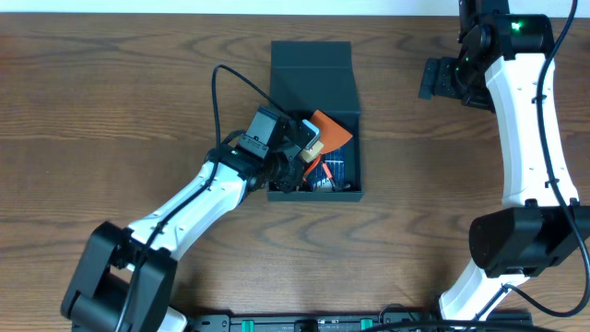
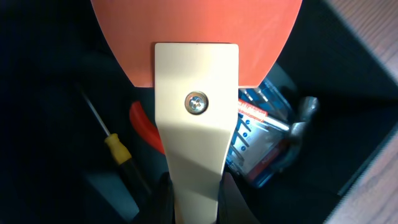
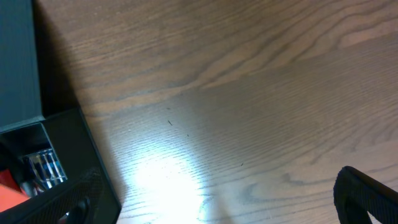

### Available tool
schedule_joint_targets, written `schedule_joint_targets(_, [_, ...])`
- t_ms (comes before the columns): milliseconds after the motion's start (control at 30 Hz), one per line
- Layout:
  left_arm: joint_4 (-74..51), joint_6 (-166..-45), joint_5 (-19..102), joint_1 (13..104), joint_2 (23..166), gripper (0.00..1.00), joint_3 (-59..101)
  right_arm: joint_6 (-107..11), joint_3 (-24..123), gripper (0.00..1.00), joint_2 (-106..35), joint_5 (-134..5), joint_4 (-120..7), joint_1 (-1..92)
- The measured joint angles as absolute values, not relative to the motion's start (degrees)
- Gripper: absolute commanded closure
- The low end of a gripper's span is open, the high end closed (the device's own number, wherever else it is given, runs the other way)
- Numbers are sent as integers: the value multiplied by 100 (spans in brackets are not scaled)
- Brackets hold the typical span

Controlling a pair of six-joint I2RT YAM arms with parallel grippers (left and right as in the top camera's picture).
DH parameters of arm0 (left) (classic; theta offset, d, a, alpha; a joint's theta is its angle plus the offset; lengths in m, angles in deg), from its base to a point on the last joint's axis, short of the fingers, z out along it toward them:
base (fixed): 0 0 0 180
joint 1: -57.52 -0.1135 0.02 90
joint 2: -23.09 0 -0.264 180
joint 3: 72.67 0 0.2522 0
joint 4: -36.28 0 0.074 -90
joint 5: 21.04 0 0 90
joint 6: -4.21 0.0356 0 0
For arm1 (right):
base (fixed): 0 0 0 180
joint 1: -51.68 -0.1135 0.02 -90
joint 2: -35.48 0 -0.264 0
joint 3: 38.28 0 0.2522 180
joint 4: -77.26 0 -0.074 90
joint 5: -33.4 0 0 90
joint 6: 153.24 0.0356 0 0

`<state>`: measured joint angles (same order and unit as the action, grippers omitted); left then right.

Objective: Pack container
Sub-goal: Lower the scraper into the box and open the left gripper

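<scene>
Container (image 1: 318, 195), the dark teal-green square box, stands on the wooden table (image 1: 111, 92) near its middle. Its flap lid (image 1: 313, 74) is opened toward the far side.

My left gripper (image 1: 306, 148) is over the left part of the box, reaching in from the near left. Its jaws are clenched on a scraper (image 1: 330, 135). In the left wrist view both fingers (image 2: 165, 199) press the narrow end of its cream handle (image 2: 196, 143) from two sides. One screw (image 2: 198, 102) sits in the handle, and the flat orange blade (image 2: 193, 37) spreads wide beyond it. From overhead the blade is tilted and points toward the right wall of the box. I cannot tell if it touches that wall.

Below the scraper, inside the box, I see a screwdriver (image 2: 115, 149) with a yellow grip at the left. A red curved part (image 2: 146, 127) is just beside the handle, and a small blue case (image 2: 264, 146) with silvery bits is at the right. A grey metal hammer head lies against the case.

My right gripper (image 1: 441, 79) hangs over the table at the right of the container, well apart from it. Its jaws are released and spread wide and grasp nothing. In the right wrist view only wood grain lies between them.
</scene>
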<state>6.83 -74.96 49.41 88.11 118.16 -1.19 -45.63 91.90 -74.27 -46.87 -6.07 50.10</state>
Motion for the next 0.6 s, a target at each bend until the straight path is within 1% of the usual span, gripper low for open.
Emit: schedule_joint_targets(600, [821,-7470,4943,8811,12060,94,-119,-4563,9190,1,-7427,-4689,-607,5010])
